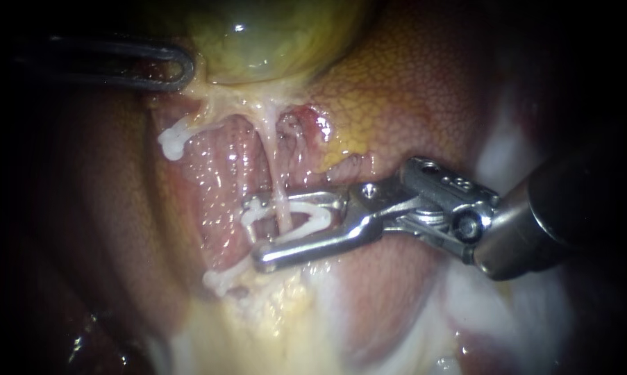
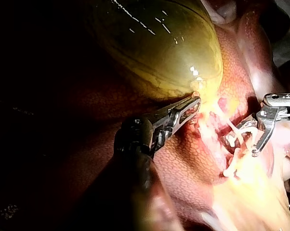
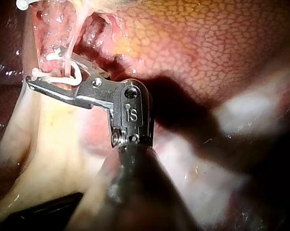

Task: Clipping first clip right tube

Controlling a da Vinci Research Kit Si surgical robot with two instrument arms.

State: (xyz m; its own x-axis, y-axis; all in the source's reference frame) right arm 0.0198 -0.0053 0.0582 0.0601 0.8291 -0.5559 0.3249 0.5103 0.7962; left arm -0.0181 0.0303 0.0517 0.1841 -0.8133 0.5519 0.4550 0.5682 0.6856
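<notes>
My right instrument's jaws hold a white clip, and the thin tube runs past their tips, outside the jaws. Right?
Not quite. The right instrument does hold the white clip, but the thin tube runs between the jaws, inside the clip, not past their tips. The endoscope view shows it.

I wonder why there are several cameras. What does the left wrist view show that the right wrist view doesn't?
Only the left wrist view shows the green gallbladder and the left instrument, its pincer shut on the gallbladder's lower end. Only the right wrist view shows, close up, the white clip straddling the thin tube. Both show the right instrument holding that clip in its pincer, and the mottled liver.
</notes>
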